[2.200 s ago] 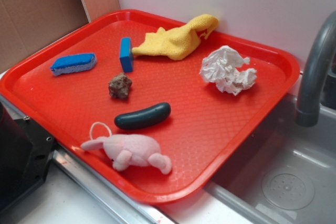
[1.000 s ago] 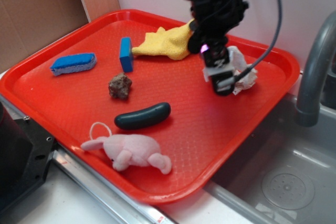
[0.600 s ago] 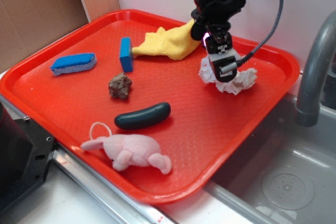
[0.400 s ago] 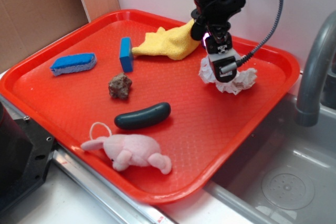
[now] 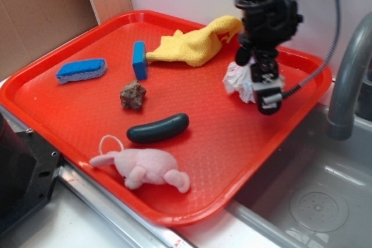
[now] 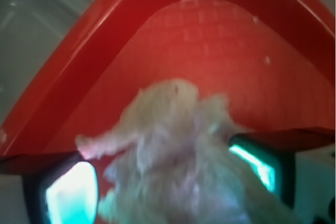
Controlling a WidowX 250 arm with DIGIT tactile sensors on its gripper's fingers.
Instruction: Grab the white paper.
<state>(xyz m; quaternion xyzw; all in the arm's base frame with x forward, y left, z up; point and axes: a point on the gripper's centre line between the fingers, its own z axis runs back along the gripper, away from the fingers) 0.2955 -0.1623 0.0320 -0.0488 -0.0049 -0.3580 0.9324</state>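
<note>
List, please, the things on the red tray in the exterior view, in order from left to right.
Sponge → blue block → dark sausage-shaped toy → yellow cloth → white paper, held in the gripper. I leave out the brown lump and the pink bunny, since they overlap others in this order.

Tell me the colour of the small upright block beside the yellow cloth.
Blue. The small upright block stands on the red tray; the exterior view shows it best.

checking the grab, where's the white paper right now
In the exterior view the white paper sits between the gripper fingers, right of the yellow cloth.
</note>
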